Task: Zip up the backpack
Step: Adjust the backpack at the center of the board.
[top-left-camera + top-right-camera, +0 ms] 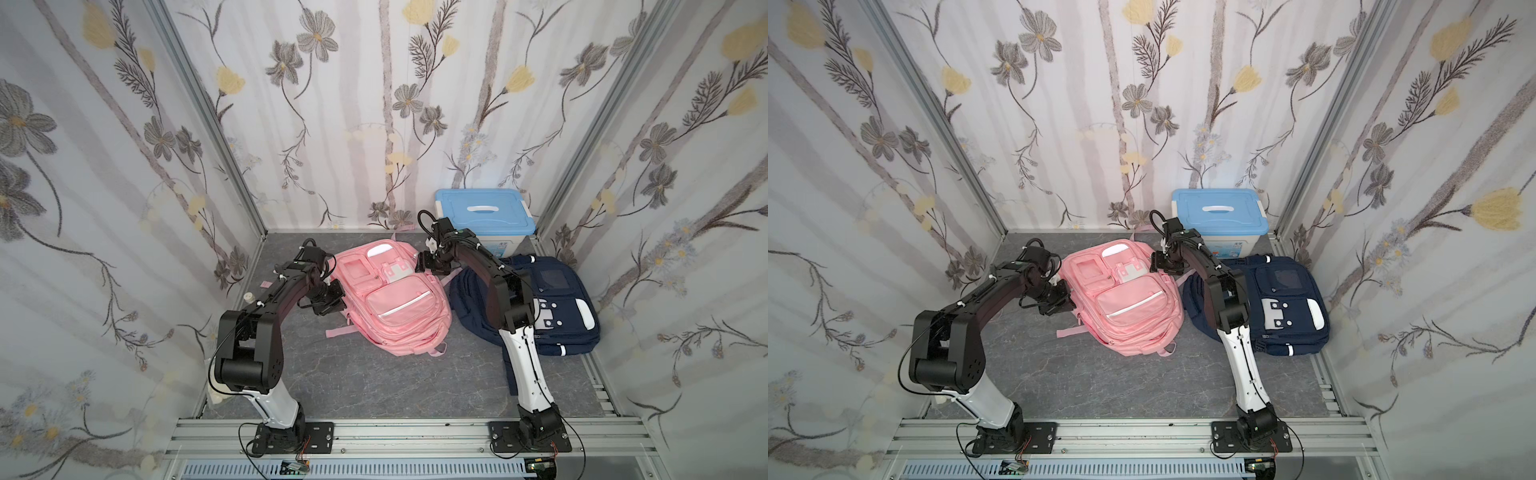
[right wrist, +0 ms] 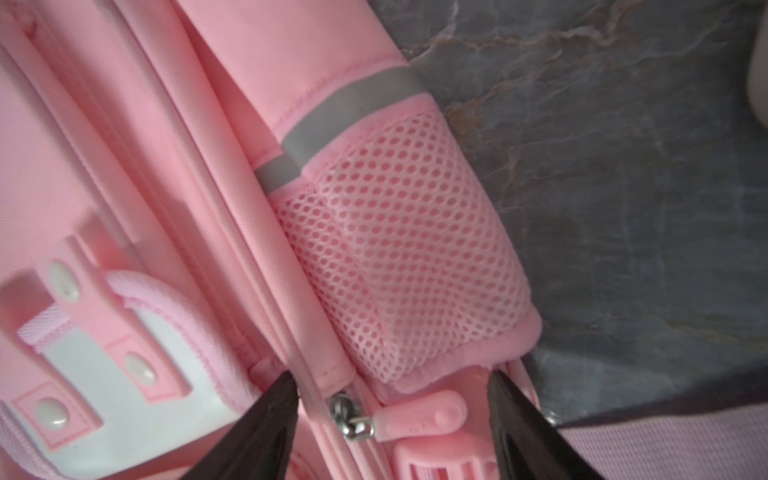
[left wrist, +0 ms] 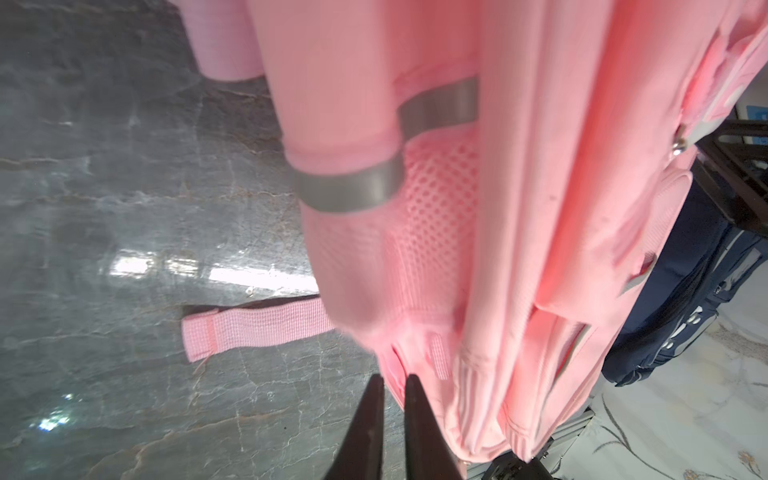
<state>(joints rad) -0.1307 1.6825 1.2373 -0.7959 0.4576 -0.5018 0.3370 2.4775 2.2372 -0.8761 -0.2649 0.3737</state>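
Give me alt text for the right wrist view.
The right gripper, fingers open, straddles the zipper pull of the pink backpack without gripping it. Beyond lie a mesh side pocket with a grey band and the grey marbled table.

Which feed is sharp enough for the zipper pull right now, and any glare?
Right wrist: zipper pull fairly sharp between the tips of the open right tool, mesh crisp. Left wrist: backpack smeared, glare patches on the table. Top views: evenly lit, edges bowed, pull too small to see.

Two backpacks (image 1: 395,307) (image 1: 555,278) (pink, navy), one bin (image 1: 484,214)
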